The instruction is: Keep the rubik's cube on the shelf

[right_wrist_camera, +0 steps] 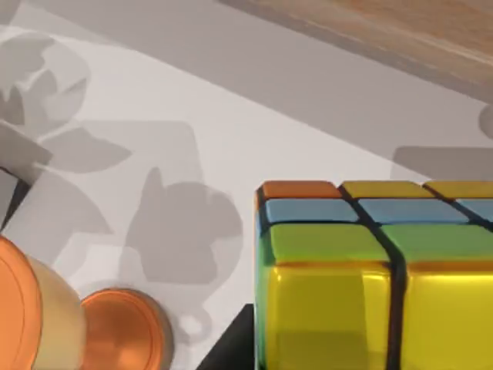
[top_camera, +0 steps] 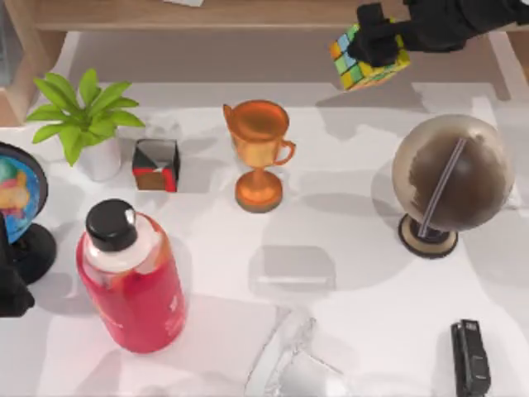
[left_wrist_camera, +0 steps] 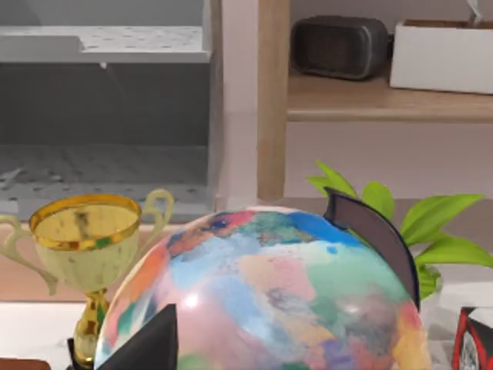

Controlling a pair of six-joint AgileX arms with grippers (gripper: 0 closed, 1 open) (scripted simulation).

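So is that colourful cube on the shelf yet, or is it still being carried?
Picked up: the right gripper holds the rubik's cube in the air, close to the shelf at the table's far edge. Left to do: set it on the board and let go. The left arm sits parked.

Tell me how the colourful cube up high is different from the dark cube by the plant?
The rubik's cube has bright yellow, green, blue and orange tiles; the dark cube is black, red and grey. The rubik's cube is held tilted in the right end effector near the shelf; the dark cube sits on the table. Both are small cubes.

Bright, even light — soft grey shadows (perhaps overhead) on the tabletop (top_camera: 347, 223).
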